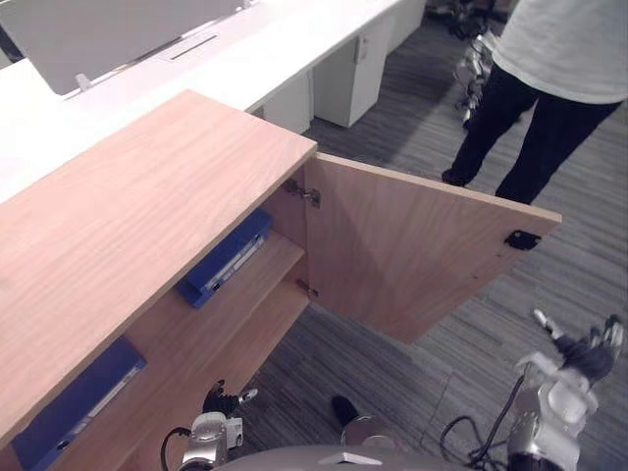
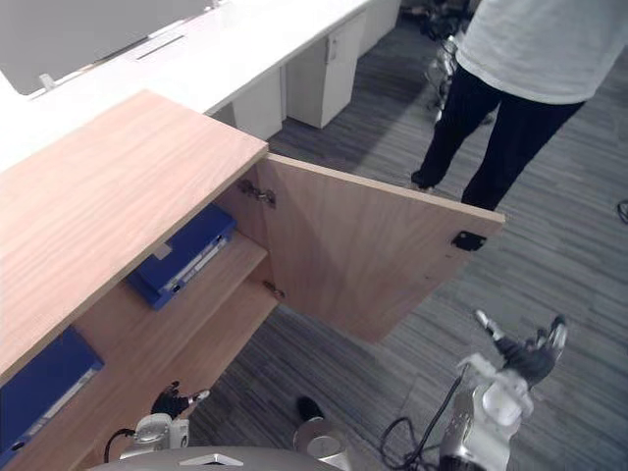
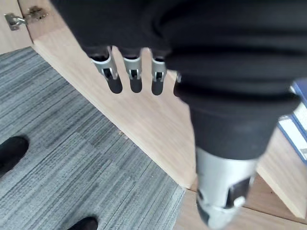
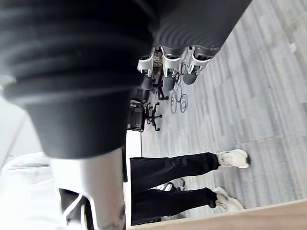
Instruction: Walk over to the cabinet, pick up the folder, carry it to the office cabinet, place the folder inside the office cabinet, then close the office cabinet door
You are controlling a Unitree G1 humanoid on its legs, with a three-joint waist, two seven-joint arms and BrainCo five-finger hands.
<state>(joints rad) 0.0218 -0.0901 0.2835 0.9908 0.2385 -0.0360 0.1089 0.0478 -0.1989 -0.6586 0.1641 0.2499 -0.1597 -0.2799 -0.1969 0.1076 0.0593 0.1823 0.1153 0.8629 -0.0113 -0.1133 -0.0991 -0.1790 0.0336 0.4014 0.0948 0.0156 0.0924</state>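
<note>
Left wrist view shows the left hand (image 3: 134, 72), fingers relaxed and empty, beside the light wooden office cabinet (image 1: 147, 196). The eye views add its open door (image 1: 412, 265), a flat blue folder (image 1: 226, 257) on the upper shelf, and the right hand (image 1: 579, 353), splayed and empty. A person (image 1: 559, 59) stands beyond the door, head cut off.

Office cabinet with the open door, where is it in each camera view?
Left eye view: office cabinet fills the left side, door swung open toward the middle.
Right eye view: the same, left side.
Left wrist view: its wooden edge runs just past the left hand.
Right wrist view: thin wood strip beyond the person, probably its door.
Shared landmark: grey striped carpet.
</note>
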